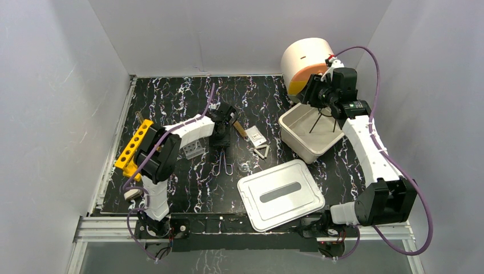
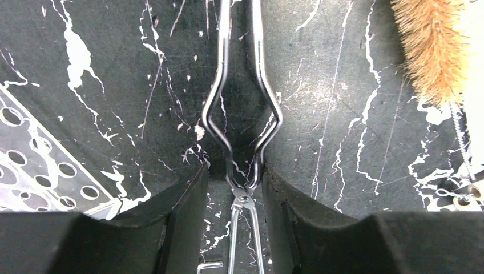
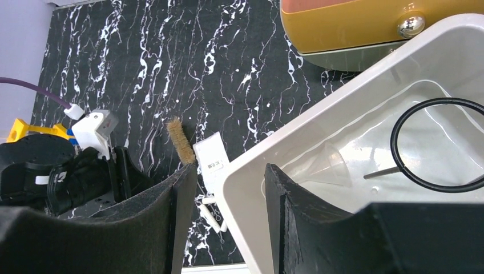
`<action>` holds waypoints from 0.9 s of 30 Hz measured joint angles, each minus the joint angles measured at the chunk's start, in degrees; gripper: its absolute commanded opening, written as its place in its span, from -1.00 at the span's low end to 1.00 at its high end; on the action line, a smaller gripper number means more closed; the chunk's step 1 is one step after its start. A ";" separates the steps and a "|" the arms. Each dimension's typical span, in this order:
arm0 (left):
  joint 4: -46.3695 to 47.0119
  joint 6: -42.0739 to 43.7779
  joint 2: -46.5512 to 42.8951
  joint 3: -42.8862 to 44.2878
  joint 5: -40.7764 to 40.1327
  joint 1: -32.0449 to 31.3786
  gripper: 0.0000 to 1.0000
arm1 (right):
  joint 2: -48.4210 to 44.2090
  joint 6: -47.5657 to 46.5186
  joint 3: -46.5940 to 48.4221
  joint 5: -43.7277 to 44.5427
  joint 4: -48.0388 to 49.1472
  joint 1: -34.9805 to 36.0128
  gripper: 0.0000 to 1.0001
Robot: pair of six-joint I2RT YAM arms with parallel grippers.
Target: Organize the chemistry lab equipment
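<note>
The metal scissor-like tongs (image 2: 242,131) lie on the black marbled table (image 1: 171,103), also seen in the top view (image 1: 222,164). My left gripper (image 2: 234,188) is open and low over them, one finger on each side of the pivot, not touching. My right gripper (image 3: 231,194) is open and empty, held over the far left corner of the white bin (image 3: 251,171). The black wire loop (image 3: 394,137) and a clear funnel (image 3: 334,165) lie in that bin. The wire-handled brush (image 3: 181,142) and the white triangle (image 1: 261,151) lie between the arms. The clear tube rack (image 1: 193,149) stands left of the tongs.
A yellow rack (image 1: 134,148) sits at the left edge. The bin's white lid (image 1: 279,194) lies at the front. A white and orange drum (image 1: 305,63) stands behind the bin. A white packet (image 1: 255,136) and a small ring (image 1: 244,166) lie near the triangle.
</note>
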 measured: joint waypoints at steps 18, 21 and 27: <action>-1.20 1.95 1.03 2.14 -1.14 -0.68 -0.78 | 0.33 1.68 -2.12 -3.04 3.15 3.04 0.08; 0.83 3.30 -0.68 0.70 -1.16 -0.83 -0.77 | 1.57 2.14 -2.12 -3.04 3.85 7.02 0.08; 3.37 5.05 -8.55 -1.90 -0.74 -0.24 -0.76 | 4.79 4.57 -2.58 -3.48 6.32 14.73 0.08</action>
